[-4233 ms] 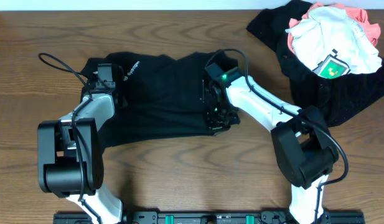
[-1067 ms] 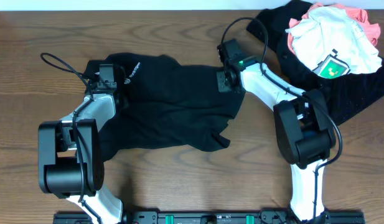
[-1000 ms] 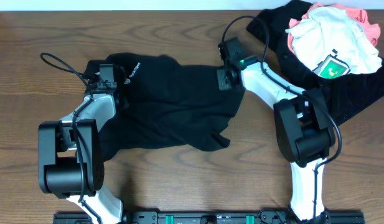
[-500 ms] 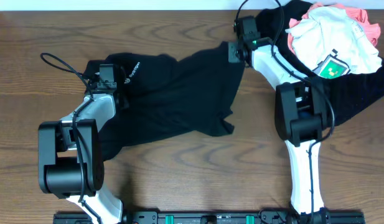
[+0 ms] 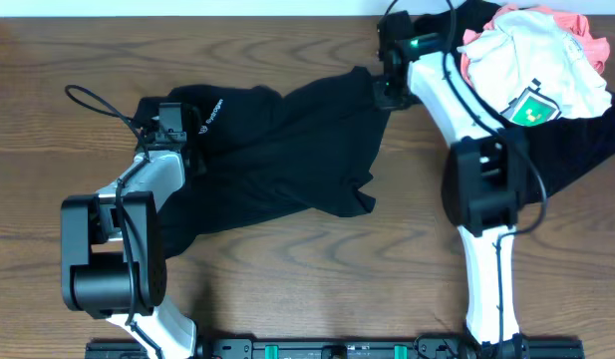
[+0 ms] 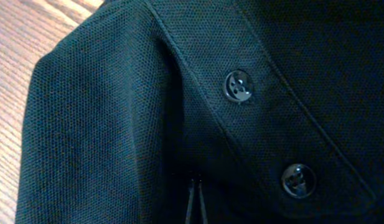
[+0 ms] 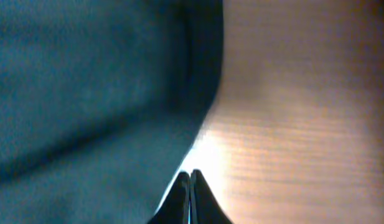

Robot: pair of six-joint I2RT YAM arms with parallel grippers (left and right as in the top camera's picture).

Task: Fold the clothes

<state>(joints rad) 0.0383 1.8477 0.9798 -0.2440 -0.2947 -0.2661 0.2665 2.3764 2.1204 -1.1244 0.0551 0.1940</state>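
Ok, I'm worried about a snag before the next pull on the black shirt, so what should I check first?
1. Right gripper jaws shut on the black shirt edge: not ok, nothing is between them.
2. Left gripper jaws shut on cloth near the buttons: ok.
3. Shirt lying flat: not ok, the lower right part is bunched.
4. Right arm apart from the clothes pile: cannot tell, they overlap in the overhead view.
5. Buttons fastened: cannot tell.

The bench (image 5: 287, 299) is brown wood with wavy grain, and its surface shows toward 6 and 9 o'clock. A pale strip (image 5: 187, 6) edges it at 12 o'clock. A dark rail (image 5: 317, 350) with green fittings lies at 6 o'clock.
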